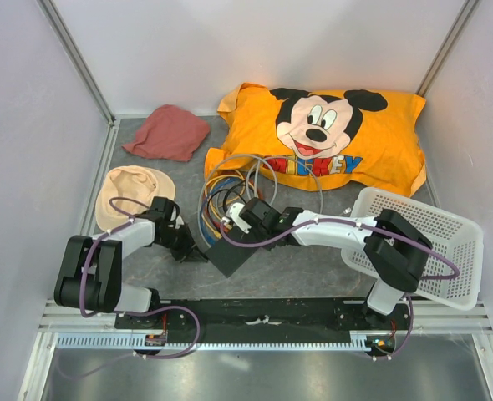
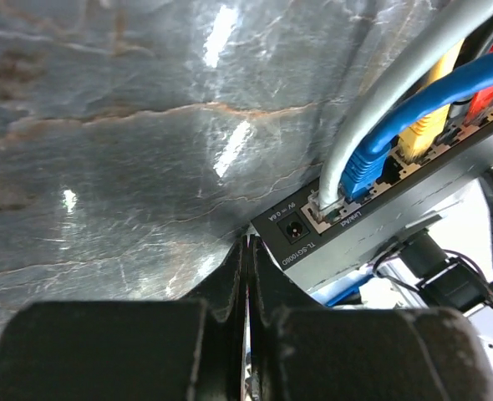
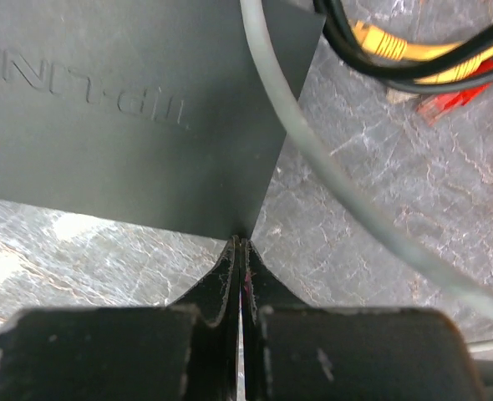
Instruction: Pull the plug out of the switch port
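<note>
Left wrist view: left fingers (image 2: 227,288) pressed together, empty, beside flat matte black rectangular switch (image 2: 380,230); grey plug (image 2: 324,203) seated; right fingers (image 3: 224,284) likewise closed, empty.

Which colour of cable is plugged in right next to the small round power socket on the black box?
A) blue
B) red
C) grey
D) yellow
C: in the left wrist view, the grey cable enters the black box directly beside the round power socket, and the blue cable comes next along the row.
</note>
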Available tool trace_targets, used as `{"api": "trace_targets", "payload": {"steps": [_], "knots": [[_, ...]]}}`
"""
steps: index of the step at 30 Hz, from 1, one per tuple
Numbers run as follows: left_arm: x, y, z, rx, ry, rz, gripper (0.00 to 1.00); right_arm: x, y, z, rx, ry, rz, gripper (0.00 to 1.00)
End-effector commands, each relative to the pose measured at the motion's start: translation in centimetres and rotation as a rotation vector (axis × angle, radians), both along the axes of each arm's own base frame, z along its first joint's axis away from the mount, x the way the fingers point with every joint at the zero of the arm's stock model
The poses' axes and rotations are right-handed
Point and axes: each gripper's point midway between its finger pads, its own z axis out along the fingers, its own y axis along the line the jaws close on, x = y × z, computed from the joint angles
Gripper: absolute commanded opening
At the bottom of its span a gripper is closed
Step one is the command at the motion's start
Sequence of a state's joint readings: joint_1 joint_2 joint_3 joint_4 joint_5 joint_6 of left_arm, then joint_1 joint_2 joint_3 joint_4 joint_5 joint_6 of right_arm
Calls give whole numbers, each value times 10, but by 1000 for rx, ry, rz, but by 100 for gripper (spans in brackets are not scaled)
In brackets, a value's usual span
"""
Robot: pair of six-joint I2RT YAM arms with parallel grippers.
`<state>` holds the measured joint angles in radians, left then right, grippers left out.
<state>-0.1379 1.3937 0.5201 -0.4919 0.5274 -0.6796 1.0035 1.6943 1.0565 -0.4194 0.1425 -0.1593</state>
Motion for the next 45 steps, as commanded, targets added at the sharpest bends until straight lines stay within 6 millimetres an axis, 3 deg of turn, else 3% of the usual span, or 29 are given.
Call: {"api": "trace_targets", "payload": {"steps": [1,2,7,11,15,22,28,30,37,45], "knots": [[21,13,6,111,-52,13,2,12,16,17,48,-22,-14,0],[31,17,13,137,-84,13,2,12,17,19,57,-19,-20,0],[46,40,35,279,-155,17,2,9,14,24,58,-11,-28,0],[44,24,25,183,-124,78,2,-3,7,18,56,29,-8,0],[42,20,14,160,-112,80,2,-20,2,7,60,93,18,0],[36,-2,8,38,-83,79,2,-28,-2,0,69,116,33,0],[19,-19,5,14,-83,-1,2,-12,-3,-10,17,50,45,0],[14,-27,8,-5,-80,-28,1,2,-7,-9,-22,-6,27,0],[-1,-49,6,-34,-99,-105,2,46,-38,-24,-155,-22,-95,0],[0,-94,20,-75,-270,-303,1,65,-21,-7,-100,-41,-101,0]]}}
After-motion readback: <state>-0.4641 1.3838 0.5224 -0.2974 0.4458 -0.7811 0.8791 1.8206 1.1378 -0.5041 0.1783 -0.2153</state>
